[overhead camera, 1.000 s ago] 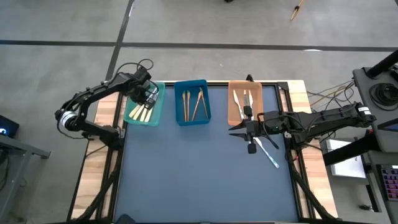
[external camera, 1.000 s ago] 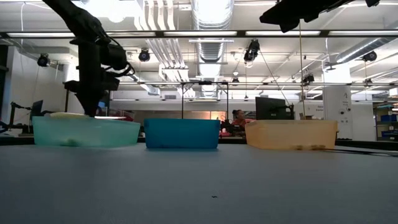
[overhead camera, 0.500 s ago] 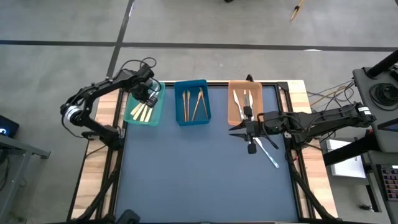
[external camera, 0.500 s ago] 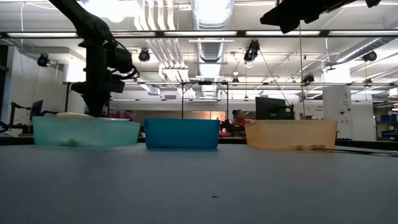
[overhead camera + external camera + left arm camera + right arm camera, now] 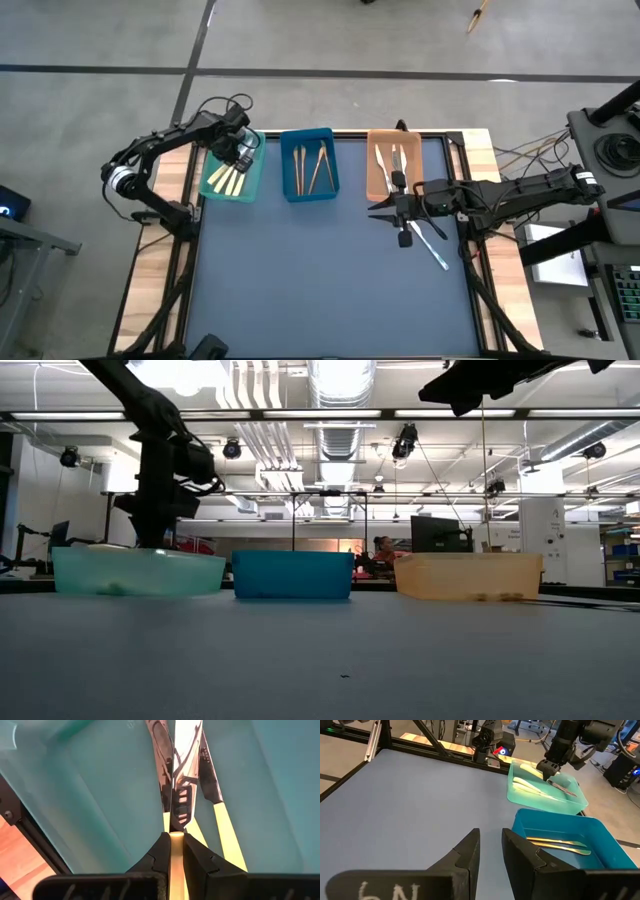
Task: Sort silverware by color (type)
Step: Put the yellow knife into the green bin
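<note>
Fingers of the left gripper (image 5: 172, 847) are pinching a cream-handled knife (image 5: 176, 785) over the teal tray (image 5: 253, 183), blade running straight ahead toward twelve o'clock. The right gripper (image 5: 490, 847), fingers narrowly parted and holding nothing, is hovering above the bench (image 5: 320, 280).

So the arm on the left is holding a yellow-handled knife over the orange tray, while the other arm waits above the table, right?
Not quite. The left tool is shut on the yellow-handled knife over the teal tray, not the orange tray; the high view and left wrist view show this. The rest holds: the right tool hangs above the table.
</note>
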